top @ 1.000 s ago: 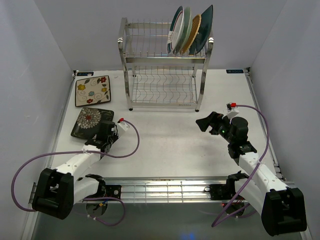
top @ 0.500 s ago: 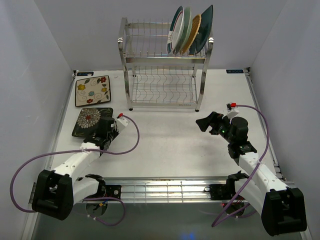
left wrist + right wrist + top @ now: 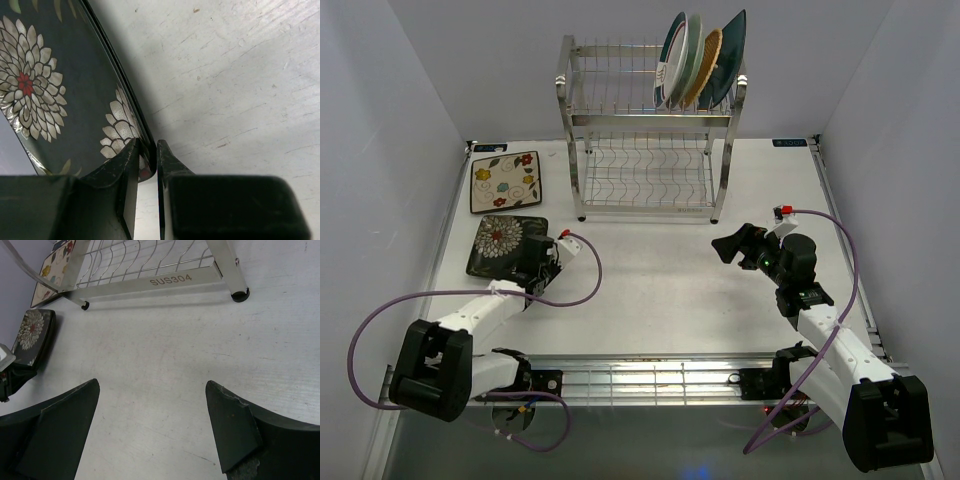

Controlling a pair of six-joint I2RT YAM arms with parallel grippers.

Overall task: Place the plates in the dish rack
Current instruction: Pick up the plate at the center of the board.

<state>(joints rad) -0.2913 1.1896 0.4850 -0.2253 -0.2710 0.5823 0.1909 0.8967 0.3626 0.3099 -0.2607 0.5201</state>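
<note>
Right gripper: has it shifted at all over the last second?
No. The right gripper sits at the same spot as before, just off the near right foot of the dish rack, with its jaws wide open and nothing between them.

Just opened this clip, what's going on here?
The left end effector pinches the rim of the dark floral square plate at the left of the table. The right end effector hangs open, holding nothing. Four plates stand in the top tier of the shiny steel wire dish rack; a cream floral rectangular plate lies on the table, untouched.
</note>
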